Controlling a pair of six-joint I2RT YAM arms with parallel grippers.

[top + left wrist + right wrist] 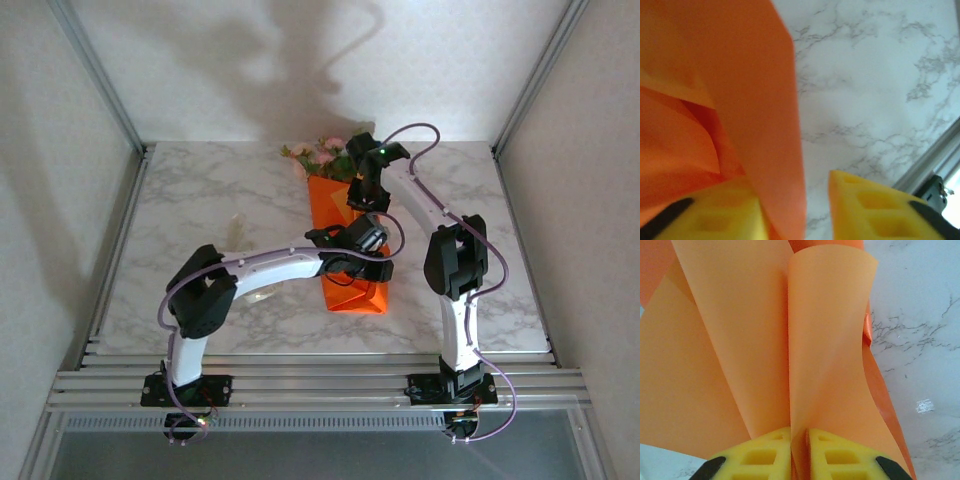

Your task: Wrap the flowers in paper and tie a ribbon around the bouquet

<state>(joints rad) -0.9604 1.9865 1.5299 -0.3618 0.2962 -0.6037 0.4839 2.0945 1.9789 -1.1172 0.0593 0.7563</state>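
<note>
Paper [740, 340] sits pinched in right jaws, apparently loose between left jaws.

We judge this a robotics laboratory test cell. A white marble-patterned tabletop [200, 200] stands boxed by plain white panel walls [250, 60] on silver aluminium extrusion posts [100, 75]. The white-and-black left robot arm [270, 268] and right robot arm [455, 255] are bolted to slotted aluminium rails [320, 385], with exposed purple cabling [415, 127].
</note>
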